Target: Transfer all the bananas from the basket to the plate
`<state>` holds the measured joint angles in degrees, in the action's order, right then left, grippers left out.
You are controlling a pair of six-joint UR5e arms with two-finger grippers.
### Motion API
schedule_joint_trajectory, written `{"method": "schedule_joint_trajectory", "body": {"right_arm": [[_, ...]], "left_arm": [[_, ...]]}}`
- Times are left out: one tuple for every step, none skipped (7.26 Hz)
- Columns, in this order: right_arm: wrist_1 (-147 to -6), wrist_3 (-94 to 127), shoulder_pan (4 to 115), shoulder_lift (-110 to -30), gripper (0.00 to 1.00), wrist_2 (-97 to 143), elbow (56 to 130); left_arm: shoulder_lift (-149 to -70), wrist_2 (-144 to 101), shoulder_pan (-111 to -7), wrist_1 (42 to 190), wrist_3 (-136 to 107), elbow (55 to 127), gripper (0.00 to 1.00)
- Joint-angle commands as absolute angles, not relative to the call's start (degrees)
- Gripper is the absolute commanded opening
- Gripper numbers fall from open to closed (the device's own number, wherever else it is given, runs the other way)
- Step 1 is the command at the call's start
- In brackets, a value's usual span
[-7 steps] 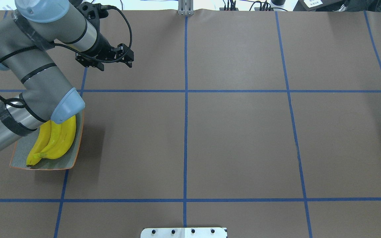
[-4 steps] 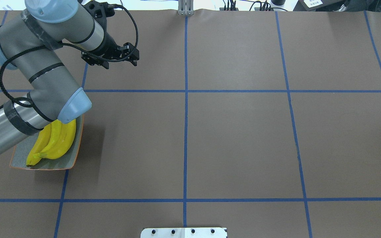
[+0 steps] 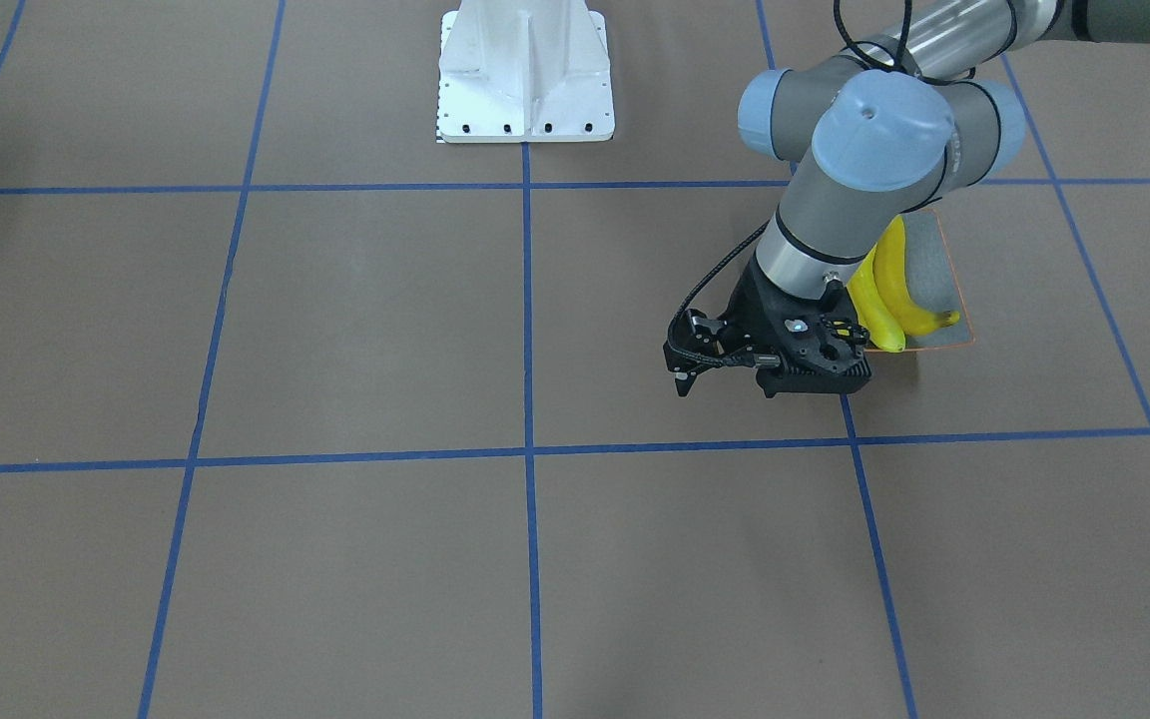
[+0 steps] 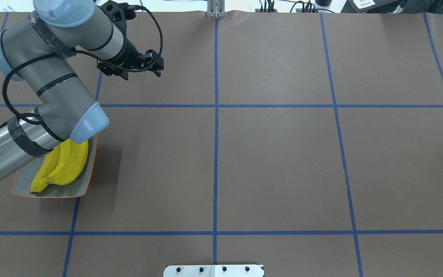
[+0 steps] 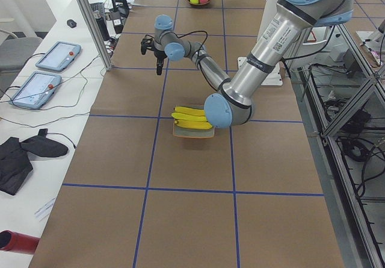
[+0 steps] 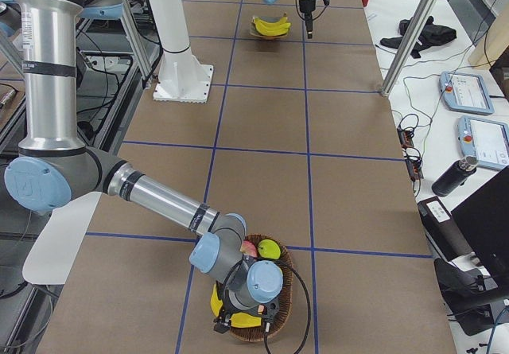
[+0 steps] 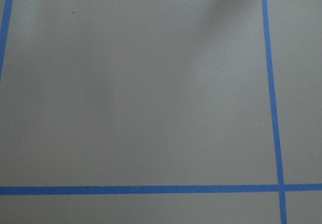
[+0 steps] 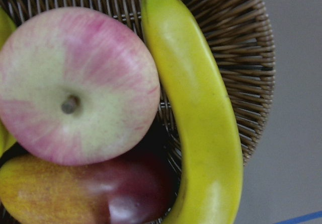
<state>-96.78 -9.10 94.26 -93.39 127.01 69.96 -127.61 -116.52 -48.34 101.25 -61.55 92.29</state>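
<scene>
Three yellow bananas [image 4: 62, 163] lie side by side on the grey-green plate [image 4: 79, 188] with an orange rim, partly under my left arm; they also show in the front view [image 3: 894, 290]. My left gripper [image 4: 141, 76] is open and empty, above bare table beyond the plate; the front view shows it too [image 3: 725, 387]. One more banana [image 8: 196, 113] lies along the wall of the wicker basket [image 8: 241, 43]. My right gripper [image 6: 242, 322] hangs just over that basket [image 6: 286, 306]; it is open.
A pink-and-pale apple [image 8: 75, 83] and a dark red fruit [image 8: 100, 194] lie in the basket beside the banana. The white robot base [image 3: 525, 70] stands at the table's robot-side edge. Blue tape lines [image 7: 269, 83] cross the brown table.
My left arm has barely moved its open, empty gripper. The bananas on the plate have not moved.
</scene>
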Motion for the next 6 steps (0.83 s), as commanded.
{"method": "schedule_joint_trajectory", "body": {"right_arm": [[-96.77,-8.96,94.39,-93.87,0.98,127.09,69.96],[-96.77,-9.05,94.39,-93.87,0.97,127.00,69.87],[-96.77,-9.14,94.39,-93.87,0.85,126.91,69.87],[-96.77,-8.97,94.31,-93.87,0.69,126.83,69.87],[-96.77,-8.88,94.39,-93.87,0.69,126.83,69.87],[-96.77,-8.88,94.39,-93.87,0.69,126.83,69.87]], "left_arm": [[-127.79,-116.46,-48.34,101.25,-61.52,92.29,1.00],[-127.88,-116.19,-48.34,101.25,-61.52,92.29,1.00],[-127.88,-116.19,-48.34,101.25,-61.52,92.29,1.00],[-127.97,-116.10,-48.34,101.25,-61.52,92.29,1.00],[-127.97,-116.10,-48.34,101.25,-61.52,92.29,1.00],[-127.97,-116.10,-48.34,101.25,-61.52,92.37,1.00]]}}
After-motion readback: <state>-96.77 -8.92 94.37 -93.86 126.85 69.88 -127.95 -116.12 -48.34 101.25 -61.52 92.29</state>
